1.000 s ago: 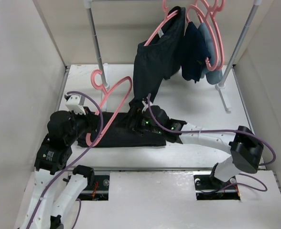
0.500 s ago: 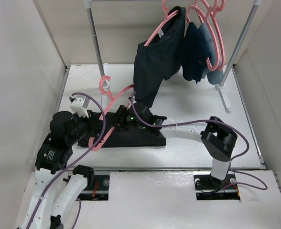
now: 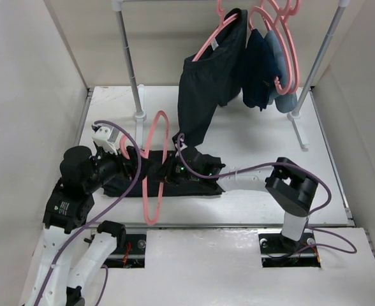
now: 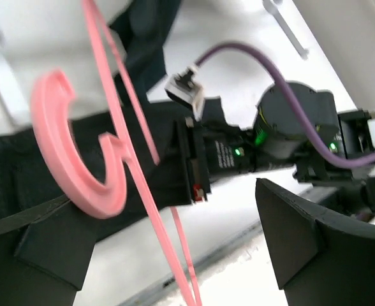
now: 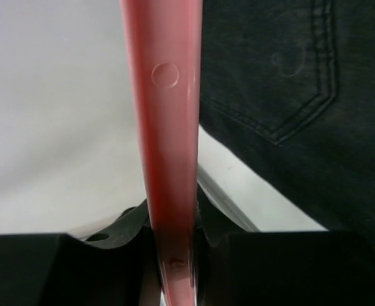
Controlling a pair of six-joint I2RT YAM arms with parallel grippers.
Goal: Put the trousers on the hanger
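Note:
The black trousers (image 3: 127,188) lie flat across the table's near half, also seen at the left in the left wrist view (image 4: 9,172). The pink hanger (image 3: 154,159) stands on edge over them, hook toward my left gripper. My right gripper (image 3: 165,173) is shut on one of its thin bars; in the right wrist view the bar (image 5: 168,127) runs up from between the jaws of that gripper (image 5: 173,255). My left gripper (image 3: 131,167) sits just left of the hanger, jaws wide open (image 4: 181,255). The hook (image 4: 66,159) and bars pass between its fingers (image 4: 315,236) without touching.
A clothes rack stands at the back on two posts (image 3: 129,57) (image 3: 318,64), with a short black garment (image 3: 210,80), navy (image 3: 257,76) and pale-blue clothes (image 3: 282,60) on pink hangers. Dark cloth with pocket stitching (image 5: 289,95) fills the right wrist view's upper right. White walls close both sides.
My left gripper opened and let go of the hanger. My right gripper closed on the hanger, which swung from lying diagonally to standing on edge.

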